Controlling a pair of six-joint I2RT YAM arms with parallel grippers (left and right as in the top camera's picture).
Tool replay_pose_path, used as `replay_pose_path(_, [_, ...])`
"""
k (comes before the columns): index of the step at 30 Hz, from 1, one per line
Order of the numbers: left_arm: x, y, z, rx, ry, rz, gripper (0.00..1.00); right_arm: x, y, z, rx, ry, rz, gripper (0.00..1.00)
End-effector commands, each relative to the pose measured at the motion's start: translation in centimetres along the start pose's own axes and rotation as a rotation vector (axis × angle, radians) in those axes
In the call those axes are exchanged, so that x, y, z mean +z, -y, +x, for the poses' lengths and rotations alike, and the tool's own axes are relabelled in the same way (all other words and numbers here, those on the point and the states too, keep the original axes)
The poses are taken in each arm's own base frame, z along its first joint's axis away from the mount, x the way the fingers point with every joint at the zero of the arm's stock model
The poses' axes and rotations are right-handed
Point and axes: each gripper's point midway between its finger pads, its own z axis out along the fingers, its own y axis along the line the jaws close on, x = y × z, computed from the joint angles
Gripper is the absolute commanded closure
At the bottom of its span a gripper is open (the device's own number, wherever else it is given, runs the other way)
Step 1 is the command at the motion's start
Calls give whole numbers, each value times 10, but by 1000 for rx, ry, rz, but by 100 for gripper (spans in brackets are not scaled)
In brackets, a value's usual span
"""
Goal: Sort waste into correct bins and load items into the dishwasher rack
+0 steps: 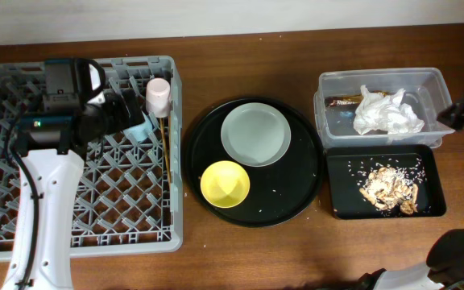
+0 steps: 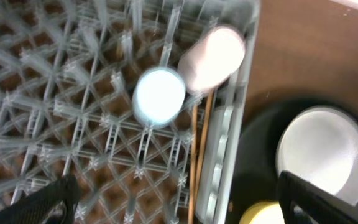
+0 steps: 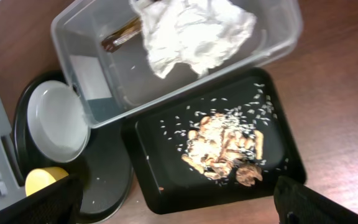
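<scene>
Inside the rack (image 1: 79,240), by its right wall: pink cup (image 1: 158,95) toward the far corner, blue cup (image 1: 140,129) just beside it, chopsticks (image 1: 167,153) laid along the wall from the pink cup toward the near side. From the left wrist (blurred), the same three: blue cup (image 2: 159,96) end-on as a pale disc, touching or nearly touching the pink cup (image 2: 212,59), chopsticks (image 2: 197,149) side by side below it.

Not yet racked: plate (image 1: 254,133) and yellow bowl (image 1: 225,184), both on the round tray (image 1: 300,181) right of the rack, bowl mouth up on the nearer side, just beside the plate.

Further right, waste already in the bins: napkin (image 1: 387,113) and wrapper (image 1: 345,101) in the tub (image 1: 377,74); scraps (image 1: 389,189) heaped in the black tray (image 1: 345,173) with loose grains scattered round, directly in front of the tub. Same from the right wrist: napkin (image 3: 194,31), wrapper (image 3: 122,34), scraps (image 3: 225,149).

Above the two cups, left gripper (image 2: 176,186), spread wide, holding nothing. Off to the tub's right side in the overhead view, right gripper (image 3: 178,183), likewise spread and empty, looking down on tub and black tray.
</scene>
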Motion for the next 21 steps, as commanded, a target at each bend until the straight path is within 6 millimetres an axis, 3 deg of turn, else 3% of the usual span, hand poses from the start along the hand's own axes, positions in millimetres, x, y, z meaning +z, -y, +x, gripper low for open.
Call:
replay_pose_path(1, [-5,30,10,-14,-65,185,9,-11,14,-4,38,33,26,2])
replay_pose_path(2, [-8,50,23,-2,-121,287,25,-12,16,-3,45,36,29,2])
replay_pose_path(3, [-12,67,37,26,-179,362,33,-13,17,-3,47,36,31,2])
replay_pose_path(6, [-12,96,73,98,-281,402,63,-13,18,-3,47,36,33,1])
replay_pose_path(9, [-5,128,123,243,-368,393,62,-13,18,-3,47,36,33,2])
replay_pose_path(10, [0,136,140,316,-372,361,57,-13,18,-3,47,36,33,2])
replay_pose_path(12, [8,144,162,401,-372,308,50,-13,18,-3,47,36,33,2])
replay_pose_path(14, [18,153,191,492,-375,253,50,-13,18,-3,47,36,33,2])
replay_pose_path(21, [45,181,250,685,-352,239,50,-13,18,-3,47,36,33,2])
